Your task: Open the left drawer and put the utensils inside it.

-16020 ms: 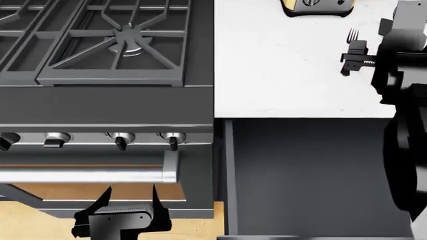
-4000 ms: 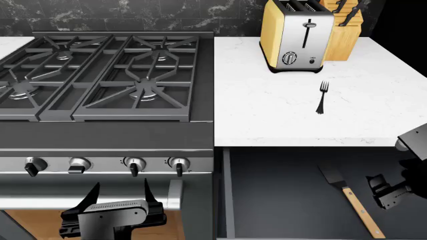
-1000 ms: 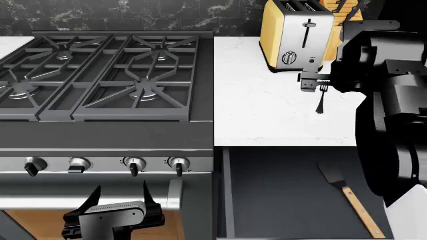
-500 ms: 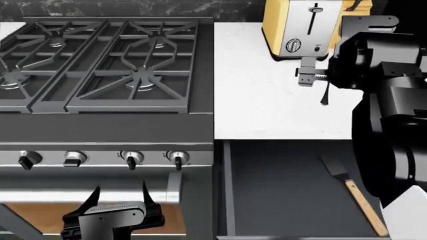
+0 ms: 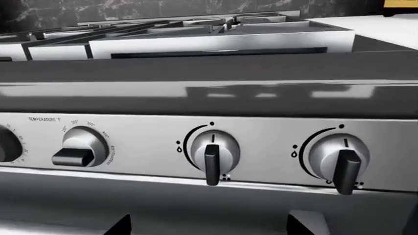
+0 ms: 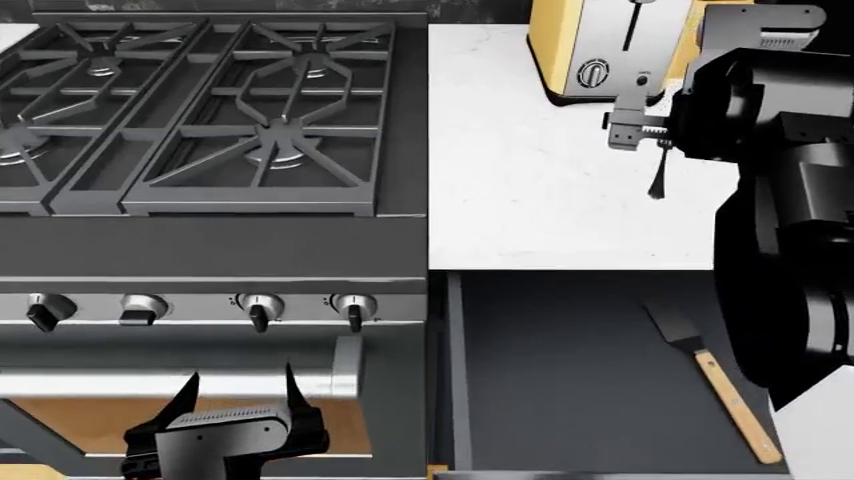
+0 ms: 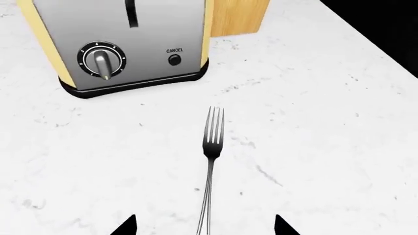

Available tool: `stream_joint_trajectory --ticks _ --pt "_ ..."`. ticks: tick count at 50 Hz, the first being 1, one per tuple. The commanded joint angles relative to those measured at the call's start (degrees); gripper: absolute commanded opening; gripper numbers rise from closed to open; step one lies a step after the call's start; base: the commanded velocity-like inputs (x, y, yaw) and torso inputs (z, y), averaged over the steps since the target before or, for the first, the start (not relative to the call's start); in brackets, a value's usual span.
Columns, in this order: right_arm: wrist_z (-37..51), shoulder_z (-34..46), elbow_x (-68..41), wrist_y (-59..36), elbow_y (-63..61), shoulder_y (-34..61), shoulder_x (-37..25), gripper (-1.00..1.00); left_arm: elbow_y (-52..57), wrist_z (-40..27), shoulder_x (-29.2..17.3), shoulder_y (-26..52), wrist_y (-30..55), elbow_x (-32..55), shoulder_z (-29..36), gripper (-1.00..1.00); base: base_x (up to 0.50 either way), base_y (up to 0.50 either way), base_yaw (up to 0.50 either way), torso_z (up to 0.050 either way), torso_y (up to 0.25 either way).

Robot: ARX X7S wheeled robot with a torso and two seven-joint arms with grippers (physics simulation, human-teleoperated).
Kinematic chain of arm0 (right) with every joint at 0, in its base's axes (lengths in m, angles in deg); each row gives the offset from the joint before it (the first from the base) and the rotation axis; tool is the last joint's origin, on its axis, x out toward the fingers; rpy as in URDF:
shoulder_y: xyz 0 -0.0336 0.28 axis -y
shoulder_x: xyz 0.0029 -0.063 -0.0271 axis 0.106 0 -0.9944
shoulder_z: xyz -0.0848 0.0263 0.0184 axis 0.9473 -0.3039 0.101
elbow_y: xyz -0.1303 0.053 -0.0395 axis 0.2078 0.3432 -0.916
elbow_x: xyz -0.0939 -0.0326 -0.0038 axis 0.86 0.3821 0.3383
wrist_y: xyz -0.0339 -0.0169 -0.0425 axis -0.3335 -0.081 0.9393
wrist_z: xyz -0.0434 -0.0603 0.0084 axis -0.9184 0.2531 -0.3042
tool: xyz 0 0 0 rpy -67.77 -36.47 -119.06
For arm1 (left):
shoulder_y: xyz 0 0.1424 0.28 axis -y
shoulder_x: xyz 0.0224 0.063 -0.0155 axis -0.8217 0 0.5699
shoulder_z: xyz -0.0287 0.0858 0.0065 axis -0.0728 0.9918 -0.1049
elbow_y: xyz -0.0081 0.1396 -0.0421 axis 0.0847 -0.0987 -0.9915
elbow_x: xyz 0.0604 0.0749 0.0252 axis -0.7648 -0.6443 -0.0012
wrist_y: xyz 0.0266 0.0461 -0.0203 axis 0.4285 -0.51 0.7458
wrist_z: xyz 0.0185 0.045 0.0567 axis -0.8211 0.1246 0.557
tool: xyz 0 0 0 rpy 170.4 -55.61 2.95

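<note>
Fork [image 7: 210,161] lies flat on the white tabletop [image 7: 339,147] just short of the toaster [image 7: 124,44], handle toward my right hand [image 7: 203,226] — fingers apart, straddling it for a pinch. One spatula [image 6: 710,368] rests in the open right drawer [image 6: 574,370]; two utensils, one left. My left hand [image 6: 234,425] idles open by the stove knobs [image 5: 212,154].

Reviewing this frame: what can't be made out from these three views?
- Fork: the handle's end is cut off by the right wrist picture's edge; in the head view the right gripper covers the tines.
- Right gripper jaws: only two tips show in the wrist view, and nothing shows any contact with the fork.
- Right drawer: its front and right side are hidden by the frame edge and the right arm.
- Spatula: fully visible in the drawer.
</note>
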Motion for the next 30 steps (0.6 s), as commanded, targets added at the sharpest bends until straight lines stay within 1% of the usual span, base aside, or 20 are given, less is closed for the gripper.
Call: stream_joint_trajectory --ticks 1,12,30 --pt "2.46 0.43 -0.12 1.40 0.01 0.05 -0.24 1.00 0.39 0.11 -0.19 -0.10 -0.43 0.00 0.15 1.00 0.00 0.00 0.00 0.000 0.000" --pt "1.10 0.51 -0.20 0.92 0.01 -0.31 -0.15 1.00 0.21 -0.32 -0.29 -0.01 0.10 -0.13 0.32 1.00 0.00 0.00 0.00 0.000 0.000" --pt "1.32 0.30 -0.14 0.84 0.01 -0.25 -0.31 1.00 -0.08 -0.46 -0.44 -0.16 -0.39 -0.02 0.44 1.00 0.00 0.00 0.00 0.000 -0.164"
